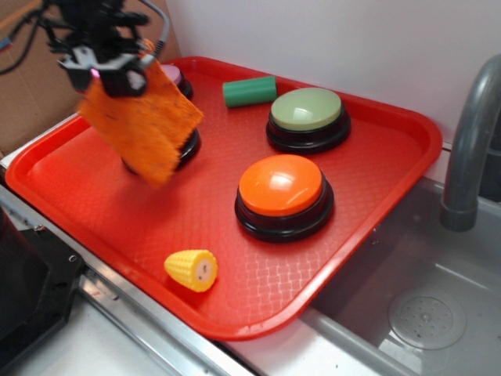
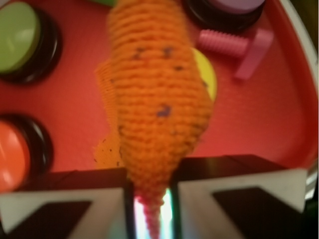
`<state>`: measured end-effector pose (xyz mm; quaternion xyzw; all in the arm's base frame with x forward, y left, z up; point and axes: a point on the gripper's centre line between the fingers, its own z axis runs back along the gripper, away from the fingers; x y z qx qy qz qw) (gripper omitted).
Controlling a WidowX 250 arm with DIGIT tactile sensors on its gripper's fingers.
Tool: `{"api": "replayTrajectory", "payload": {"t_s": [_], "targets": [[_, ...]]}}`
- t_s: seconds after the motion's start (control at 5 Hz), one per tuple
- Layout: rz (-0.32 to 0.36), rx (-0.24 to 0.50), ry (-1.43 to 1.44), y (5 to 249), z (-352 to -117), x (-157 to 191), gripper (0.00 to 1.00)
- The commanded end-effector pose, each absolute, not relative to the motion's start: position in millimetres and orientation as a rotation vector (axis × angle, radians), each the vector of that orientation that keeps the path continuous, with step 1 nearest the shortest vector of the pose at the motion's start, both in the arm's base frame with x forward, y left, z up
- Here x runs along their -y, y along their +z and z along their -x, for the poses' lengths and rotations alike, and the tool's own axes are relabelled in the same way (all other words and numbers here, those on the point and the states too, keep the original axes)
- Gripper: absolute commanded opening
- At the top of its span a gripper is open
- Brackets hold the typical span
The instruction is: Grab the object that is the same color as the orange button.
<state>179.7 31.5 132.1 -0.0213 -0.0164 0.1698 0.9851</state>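
The orange woven cloth [image 1: 141, 125] with dark specks hangs from my gripper [image 1: 113, 74] above the left part of the red tray [image 1: 94, 196]. My gripper is shut on a corner of it and the cloth is lifted clear of the tray. In the wrist view the cloth [image 2: 154, 99] hangs pinched between my fingers [image 2: 152, 199]. The orange button [image 1: 282, 188], a glossy dome on a black base, sits mid-tray, to the right of the cloth; it shows at the left edge of the wrist view [image 2: 12, 154].
A green button [image 1: 307, 116] and a green cylinder [image 1: 249, 91] lie at the tray's back. A yellow button [image 2: 205, 74] sits under the cloth, a pink button [image 1: 174, 77] behind it. A pink bolt [image 2: 234, 47] lies near the rim. A toy corn [image 1: 192, 270] lies near the front. A sink and faucet [image 1: 470, 141] are right.
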Motion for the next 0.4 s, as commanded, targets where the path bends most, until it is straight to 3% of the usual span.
{"api": "replayTrajectory", "payload": {"t_s": [0.0,0.2], "targets": [[0.002,0.052,0.253,166.1,-154.3,-71.2,0.0],[0.011,0.005,0.3,159.7,-152.3,-79.5,0.0]]}}
